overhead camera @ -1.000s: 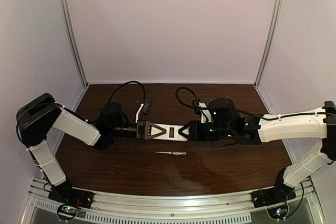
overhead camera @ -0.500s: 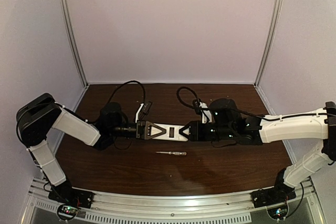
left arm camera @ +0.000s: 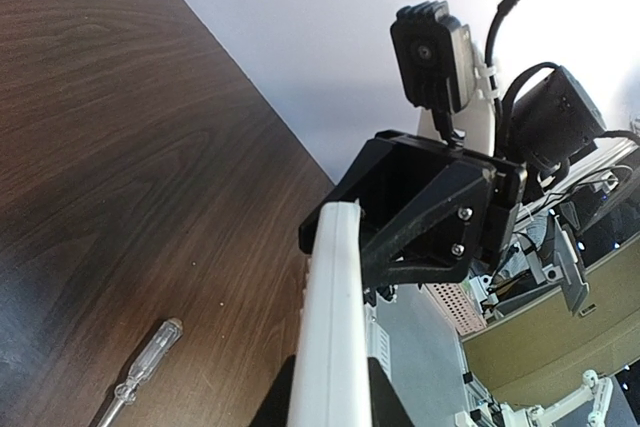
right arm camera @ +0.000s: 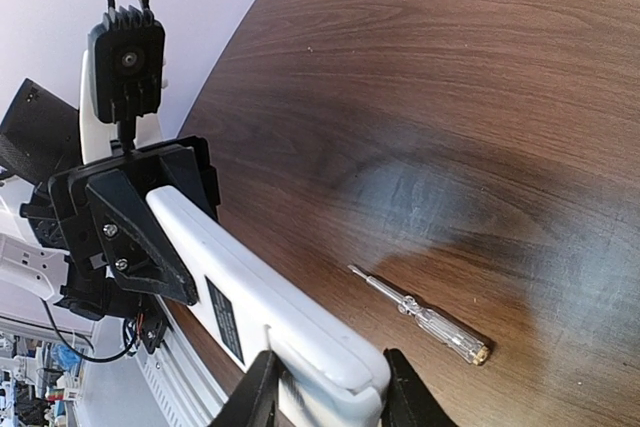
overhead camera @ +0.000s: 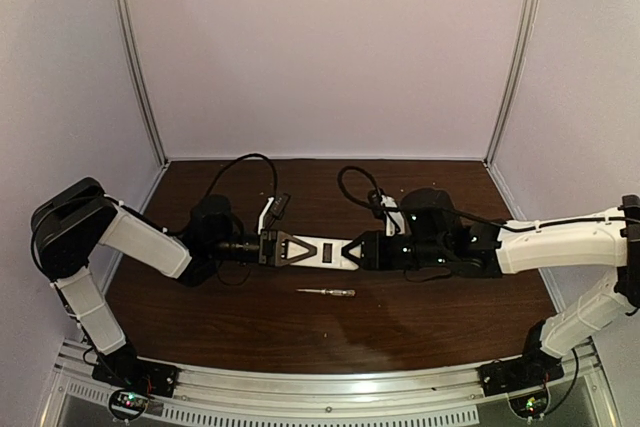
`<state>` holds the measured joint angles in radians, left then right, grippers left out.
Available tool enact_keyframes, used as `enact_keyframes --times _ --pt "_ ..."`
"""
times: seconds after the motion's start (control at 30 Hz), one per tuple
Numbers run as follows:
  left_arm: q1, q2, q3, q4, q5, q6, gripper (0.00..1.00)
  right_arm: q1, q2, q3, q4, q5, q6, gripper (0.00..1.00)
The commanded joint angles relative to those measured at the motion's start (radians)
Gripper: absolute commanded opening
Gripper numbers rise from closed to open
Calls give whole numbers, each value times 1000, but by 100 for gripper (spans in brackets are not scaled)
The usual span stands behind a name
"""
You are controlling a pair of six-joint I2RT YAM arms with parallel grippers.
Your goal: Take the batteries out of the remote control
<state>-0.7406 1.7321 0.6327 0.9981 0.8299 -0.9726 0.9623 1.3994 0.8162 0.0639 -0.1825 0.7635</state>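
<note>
The white remote control (overhead camera: 322,250) hangs level above the table, held at both ends. My left gripper (overhead camera: 300,249) is shut on its left end and my right gripper (overhead camera: 350,250) is shut on its right end. In the left wrist view the remote (left arm camera: 335,347) runs edge-on from my left gripper (left arm camera: 335,409) up to the right gripper (left arm camera: 420,217). In the right wrist view the remote's back (right arm camera: 250,297) with a black label faces up, clamped by my right gripper (right arm camera: 325,387); the left gripper (right arm camera: 140,217) holds the far end. The batteries are hidden.
A thin screwdriver with a clear handle (overhead camera: 326,292) lies on the brown table (overhead camera: 440,327) just in front of the remote; it also shows in the left wrist view (left arm camera: 140,372) and the right wrist view (right arm camera: 420,317). White walls enclose the table at the back and sides.
The right arm has shifted very slightly to the right. The remote, the left gripper and the screwdriver have not visibly moved.
</note>
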Motion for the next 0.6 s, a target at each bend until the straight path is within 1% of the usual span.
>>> enact_keyframes --times 0.0,0.13,0.3,0.57 --pt "-17 -29 -1 56 0 -3 0 -4 -19 -22 -28 60 1 21" --pt "-18 -29 -1 57 0 -3 0 -4 -27 -26 -40 63 1 20" --pt "-19 -29 -1 57 -1 -3 0 -4 -44 -43 -46 74 2 15" --pt "-19 -29 -1 59 0 -5 0 -5 -70 -65 -57 89 4 10"
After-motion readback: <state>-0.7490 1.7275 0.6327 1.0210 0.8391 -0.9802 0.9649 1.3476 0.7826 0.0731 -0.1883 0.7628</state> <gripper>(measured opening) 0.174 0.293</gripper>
